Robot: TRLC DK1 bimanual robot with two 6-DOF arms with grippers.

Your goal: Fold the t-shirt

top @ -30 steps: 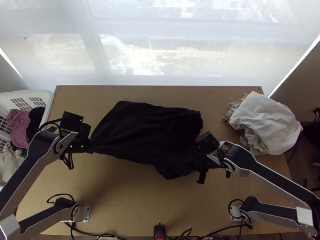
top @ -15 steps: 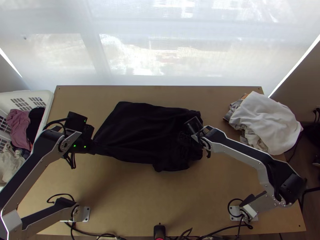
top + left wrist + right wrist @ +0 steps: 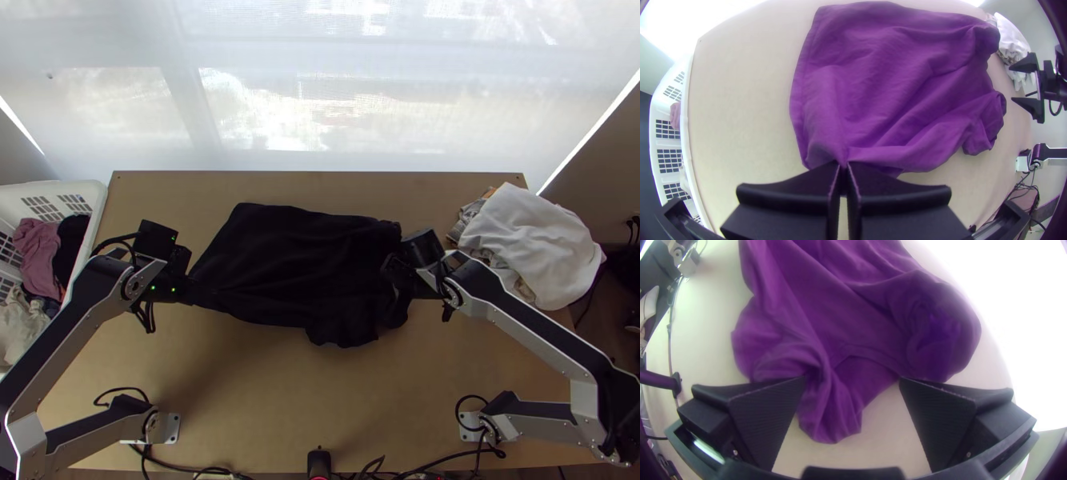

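In the top view the dark t-shirt (image 3: 288,260) lies across the middle of the table, smooth at its far left part and bunched at its right end. At its left corner is my left gripper (image 3: 192,292); in the left wrist view that gripper (image 3: 843,166) is shut on a gathered corner of the purple-looking t-shirt (image 3: 889,89). My right gripper (image 3: 394,280) is at the shirt's right end in the top view. In the right wrist view the right gripper (image 3: 852,380) stands open, with rumpled folds of the t-shirt (image 3: 835,320) between and beyond its fingers.
A white basket (image 3: 98,210) holding clothes stands off the table's left edge. A pile of white and grey cloth (image 3: 536,240) lies at the table's right edge. Bare tabletop (image 3: 280,392) shows in front of the shirt.
The right gripper went over the shirt's right end, then drew back to the right. The shirt's near right edge shifted slightly. My left gripper stayed about in place, still holding the corner.
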